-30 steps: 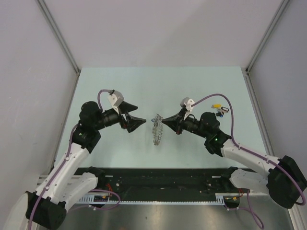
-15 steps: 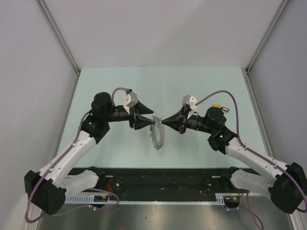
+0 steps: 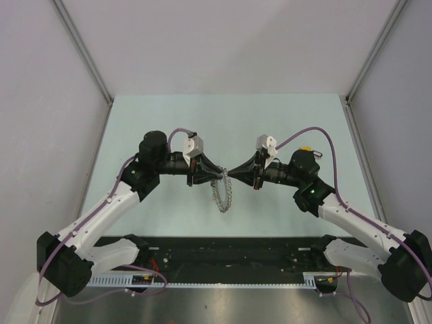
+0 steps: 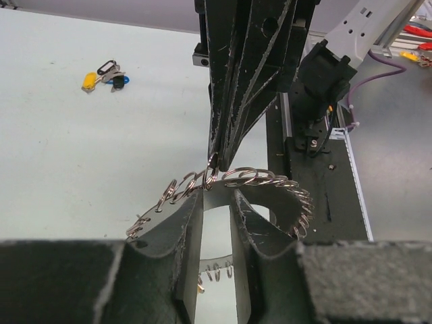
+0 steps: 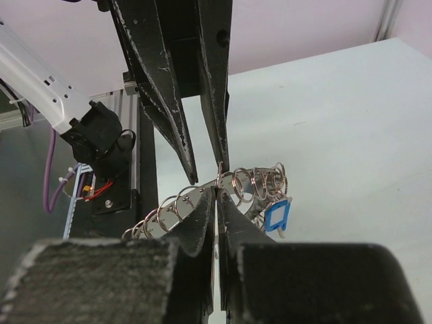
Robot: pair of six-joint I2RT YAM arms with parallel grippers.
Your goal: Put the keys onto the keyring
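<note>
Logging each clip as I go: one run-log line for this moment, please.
right gripper: shut on keyring | left gripper: open, fingers straddling keyring | blue-tagged key: on keyring | other keys: loose on table

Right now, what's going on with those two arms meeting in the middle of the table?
Both arms are working on the keyring, which is held upright between them. The right gripper is shut on its top edge. The left gripper faces it with its jaws apart, straddling the same edge. One blue tag already hangs on the ring. A small bunch of keys lies on the table by the right arm, not yet on the ring.
</note>
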